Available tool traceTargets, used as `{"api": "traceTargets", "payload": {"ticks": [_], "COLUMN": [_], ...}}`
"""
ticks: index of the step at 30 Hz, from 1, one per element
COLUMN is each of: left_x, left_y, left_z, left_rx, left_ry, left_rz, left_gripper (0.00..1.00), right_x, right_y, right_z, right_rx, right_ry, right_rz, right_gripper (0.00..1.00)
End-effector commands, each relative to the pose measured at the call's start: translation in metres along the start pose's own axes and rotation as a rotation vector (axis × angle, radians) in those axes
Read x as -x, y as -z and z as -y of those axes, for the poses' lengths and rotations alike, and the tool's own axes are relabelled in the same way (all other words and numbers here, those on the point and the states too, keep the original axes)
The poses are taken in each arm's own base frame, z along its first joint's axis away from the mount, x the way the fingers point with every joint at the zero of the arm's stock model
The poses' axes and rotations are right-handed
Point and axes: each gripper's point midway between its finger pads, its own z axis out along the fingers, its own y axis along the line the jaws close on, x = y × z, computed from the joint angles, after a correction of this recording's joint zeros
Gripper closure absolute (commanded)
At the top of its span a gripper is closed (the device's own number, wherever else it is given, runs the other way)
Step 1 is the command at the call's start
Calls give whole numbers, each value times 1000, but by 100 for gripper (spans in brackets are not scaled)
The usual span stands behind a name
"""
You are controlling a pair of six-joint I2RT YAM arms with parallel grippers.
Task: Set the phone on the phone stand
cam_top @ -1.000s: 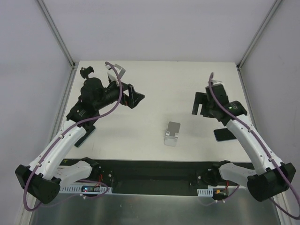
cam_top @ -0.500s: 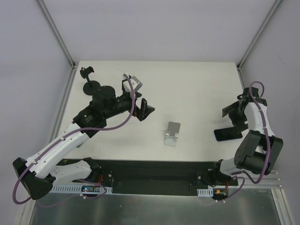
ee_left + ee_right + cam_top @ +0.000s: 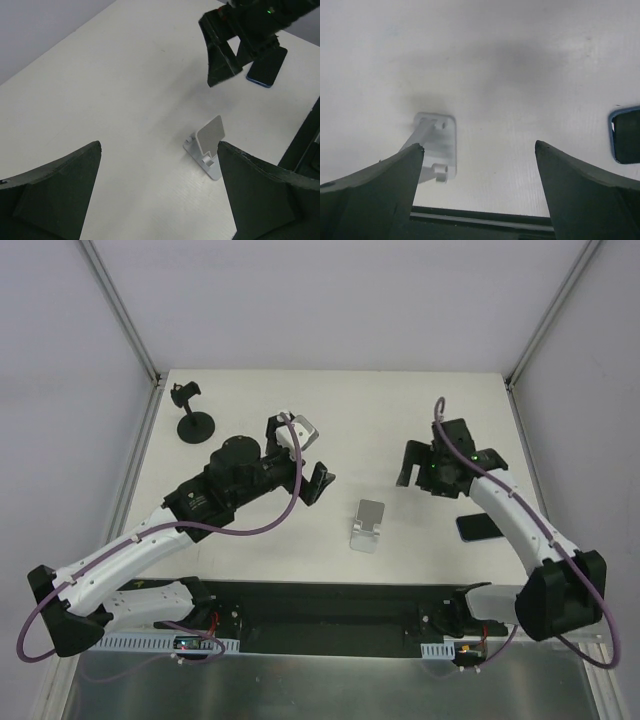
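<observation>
The silver-white phone stand (image 3: pixel 368 525) stands near the table's front middle; it also shows in the left wrist view (image 3: pixel 207 150) and the right wrist view (image 3: pixel 436 147). The black phone (image 3: pixel 480 527) lies flat to the stand's right, seen at the frame edges in the wrist views (image 3: pixel 267 67) (image 3: pixel 626 135). My left gripper (image 3: pixel 315 483) hovers open and empty to the left of the stand (image 3: pixel 159 145). My right gripper (image 3: pixel 418 470) hovers open and empty behind the stand and to the left of the phone (image 3: pixel 479 146).
A black round-based pole stand with a clamp top (image 3: pixel 192 415) stands at the back left. Grey walls and metal posts enclose the white table (image 3: pixel 340 420). A black rail (image 3: pixel 320 605) runs along the near edge.
My left gripper has moved right, closer to the phone stand. My right arm swung out to the right edge, then back left and hovers behind the stand. Phone and stand have not moved.
</observation>
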Motion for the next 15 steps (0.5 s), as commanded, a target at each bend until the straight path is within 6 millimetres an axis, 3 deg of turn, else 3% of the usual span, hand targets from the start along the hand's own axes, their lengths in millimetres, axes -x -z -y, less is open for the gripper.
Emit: {"api": "traceTargets", "payload": {"ticks": [1,5,8,15], "left_x": [-1,-2,0,1], "left_y": [4,7,10,10], "left_z": [-24,-37,-39,-35], "left_rx": [138,219,235,215], "left_ry": [-15,-1,18,44], "left_rz": [-4,-3,6,21], "left_gripper": [1,1,2,3], "right_x": [-4,-40,-52,-61], "right_y": [46,48,43,18], "right_z": [-44,-88,-106,-106], "right_rx": [34,160,170,16], "right_ry": [185,197,231,203], "right_rz": [206,225,235,181], "right_gripper": [4,4,4,4]}}
